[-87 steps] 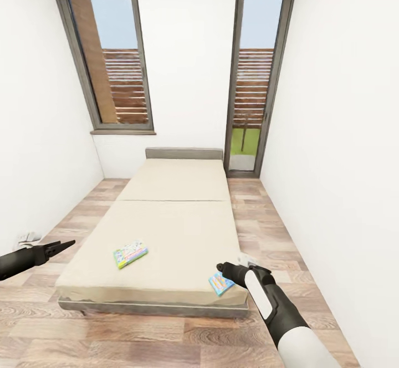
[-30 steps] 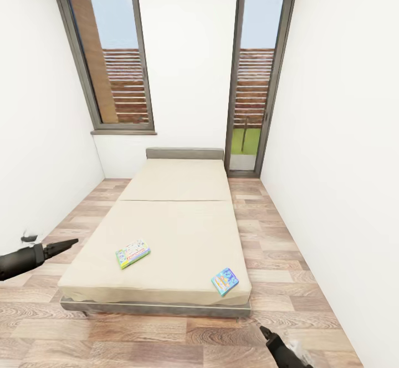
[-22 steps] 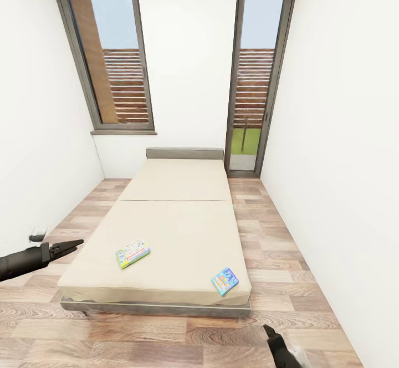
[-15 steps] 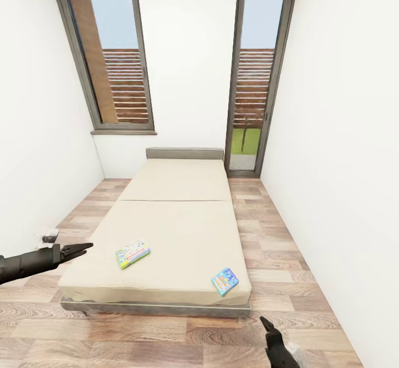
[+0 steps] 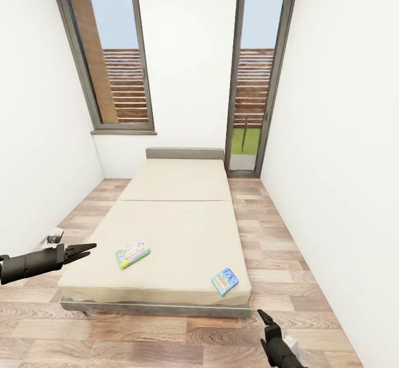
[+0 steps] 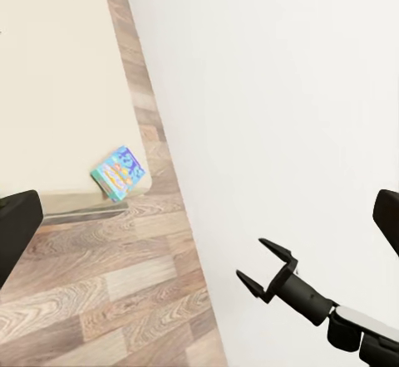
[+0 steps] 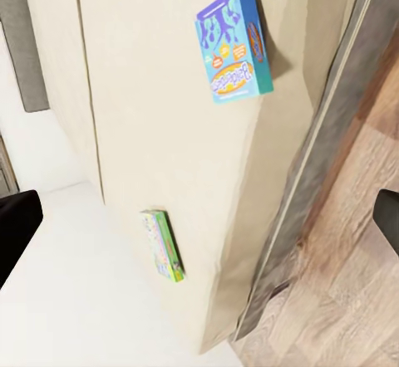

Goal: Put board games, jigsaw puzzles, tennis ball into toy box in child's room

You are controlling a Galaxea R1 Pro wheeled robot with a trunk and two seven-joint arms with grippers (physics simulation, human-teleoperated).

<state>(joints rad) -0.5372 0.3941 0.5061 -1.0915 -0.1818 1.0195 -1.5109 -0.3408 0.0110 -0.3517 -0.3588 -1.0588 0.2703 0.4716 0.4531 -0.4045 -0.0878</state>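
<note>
A: Bed (image 5: pixel 177 213) fills the room's middle w/ both games at its near end: green game (image 5: pixel 132 253) left of centre, blue game (image 5: pixel 224 281) on the right corner.

B: End effectors? Left end effector (image 5: pixel 83 250) spread wide, right end effector (image 6: pixel 268 274) spread open, both empty.

A: Risk: blue game sits at the edge, a nudge drops it. Lettering too small to read.
</note>
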